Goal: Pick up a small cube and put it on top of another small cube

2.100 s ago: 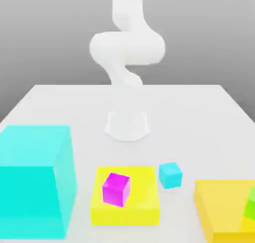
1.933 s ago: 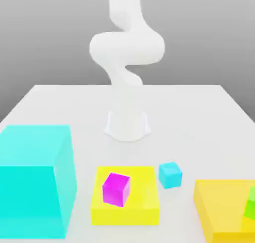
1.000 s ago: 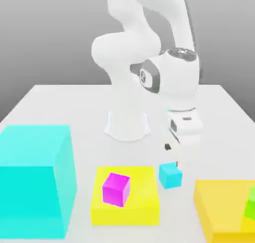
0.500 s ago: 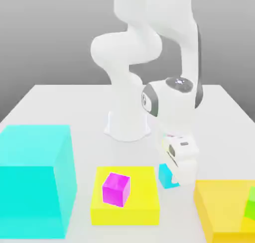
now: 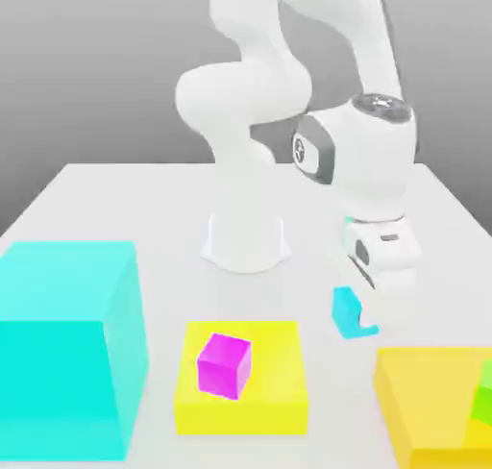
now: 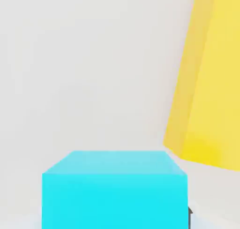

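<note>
On the exterior view's left I've got the big cyan block (image 5: 65, 347) sitting at the near edge of the counter (image 5: 125, 203). Moving right, the flat yellow slab (image 5: 242, 385) carries the magenta cube (image 5: 224, 365) on its top face, set toward the slab's left half and turned a little askew. Behind them, the arm's base (image 5: 246, 241) stands mid-counter, and I see the arm loop up and come over to the right, wrist pointing down. Next, right of the slab, there's the small cube (image 5: 348, 312), cyan, in the jaws: they're closed tight on it, gripper (image 5: 370, 315) clamped with the white hand covering its right side. The cube looks tilted and appears to hang just clear of the counter, between the slab and the yellow block (image 5: 423, 400) at the far right. On that block's right edge I make out a green piece (image 5: 483, 395), cut off by the frame. In the hand view the small cube (image 6: 115, 190) sits close up against the camera, with the yellow block (image 6: 211, 82) just beside it.
</note>
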Robot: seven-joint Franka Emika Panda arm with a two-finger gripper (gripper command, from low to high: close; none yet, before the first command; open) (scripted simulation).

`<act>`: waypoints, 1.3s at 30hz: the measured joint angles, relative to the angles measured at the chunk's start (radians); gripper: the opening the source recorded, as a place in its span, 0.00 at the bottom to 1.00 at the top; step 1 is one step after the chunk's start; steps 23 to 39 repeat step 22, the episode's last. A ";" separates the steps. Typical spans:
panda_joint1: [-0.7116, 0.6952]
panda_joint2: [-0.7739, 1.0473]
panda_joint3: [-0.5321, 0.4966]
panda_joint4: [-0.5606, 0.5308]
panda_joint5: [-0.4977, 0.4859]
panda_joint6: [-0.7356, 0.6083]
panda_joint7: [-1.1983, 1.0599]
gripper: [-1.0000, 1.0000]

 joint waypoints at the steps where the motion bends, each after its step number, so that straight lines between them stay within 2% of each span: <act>1: 0.005 0.011 0.002 0.036 0.002 -0.025 0.022 0.00; 15: 0.069 0.175 0.019 0.537 -0.017 -0.362 0.360 0.00; 18: 0.074 0.262 0.019 0.545 -0.017 -0.283 0.378 0.00; 19: 0.074 0.285 0.019 0.541 -0.016 -0.256 0.379 1.00; 39: 0.074 0.285 0.019 0.541 -0.016 -0.256 0.379 1.00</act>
